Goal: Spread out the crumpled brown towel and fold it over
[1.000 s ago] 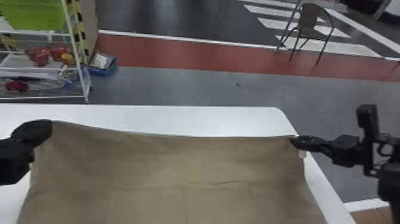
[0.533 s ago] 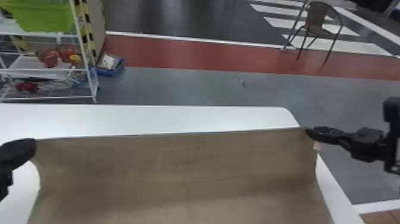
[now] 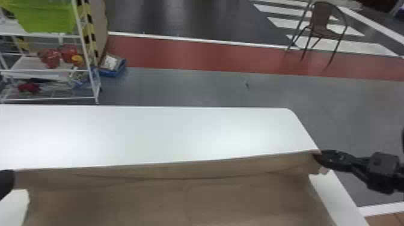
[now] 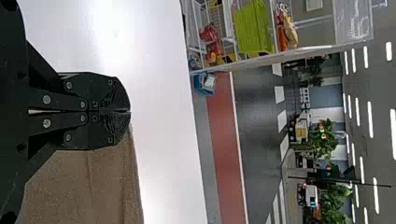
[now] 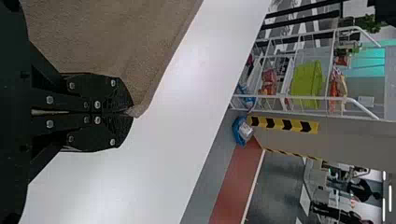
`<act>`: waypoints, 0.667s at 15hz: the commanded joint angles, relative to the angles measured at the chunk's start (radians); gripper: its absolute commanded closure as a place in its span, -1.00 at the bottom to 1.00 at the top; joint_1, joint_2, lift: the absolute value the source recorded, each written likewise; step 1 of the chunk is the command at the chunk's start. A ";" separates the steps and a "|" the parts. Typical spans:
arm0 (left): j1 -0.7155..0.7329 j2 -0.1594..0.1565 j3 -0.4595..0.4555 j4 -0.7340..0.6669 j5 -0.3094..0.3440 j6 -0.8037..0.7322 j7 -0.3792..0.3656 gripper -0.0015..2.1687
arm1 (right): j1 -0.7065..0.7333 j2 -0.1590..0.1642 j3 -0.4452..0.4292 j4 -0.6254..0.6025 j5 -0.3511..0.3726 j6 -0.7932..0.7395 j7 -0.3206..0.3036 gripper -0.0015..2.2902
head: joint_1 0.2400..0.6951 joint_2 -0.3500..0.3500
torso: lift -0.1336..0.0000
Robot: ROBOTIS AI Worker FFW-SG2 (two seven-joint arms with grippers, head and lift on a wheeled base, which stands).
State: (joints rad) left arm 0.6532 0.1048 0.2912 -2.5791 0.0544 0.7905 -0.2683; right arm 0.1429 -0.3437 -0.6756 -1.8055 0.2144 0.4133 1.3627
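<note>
Left gripper (image 3: 7,181) and right gripper (image 3: 322,158) pinch the brown towel (image 3: 168,200) between narrowed jaws, apparently by its corners

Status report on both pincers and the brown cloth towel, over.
Left black pincer shut on corner of brown cloth towel; right black pincer shut on another.
Towel stretched between them, creased near far edge, over white tabletop.
No obstacle seen.

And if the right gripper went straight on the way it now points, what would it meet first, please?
Past the towel it holds, the right gripper would probably meet the table, though depth is unclear.
</note>
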 commanded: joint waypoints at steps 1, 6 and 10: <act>0.083 -0.010 0.017 -0.019 0.015 -0.061 -0.003 0.61 | 0.095 0.012 -0.021 -0.015 -0.009 -0.089 -0.002 0.25 | 1.00 -0.61 | -0.84; 0.221 -0.013 0.008 -0.004 0.016 -0.113 -0.022 0.61 | 0.222 0.012 -0.045 -0.012 -0.056 -0.199 -0.002 0.25 | 1.00 -0.72 | -0.84; 0.287 -0.020 0.032 0.019 0.016 -0.150 -0.037 0.61 | 0.277 0.005 -0.062 -0.011 -0.087 -0.245 -0.002 0.25 | 1.00 -0.79 | -0.84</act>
State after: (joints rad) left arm 0.9133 0.0850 0.3117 -2.5665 0.0697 0.6695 -0.3049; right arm 0.4045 -0.3320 -0.7259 -1.8170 0.1451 0.1790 1.3606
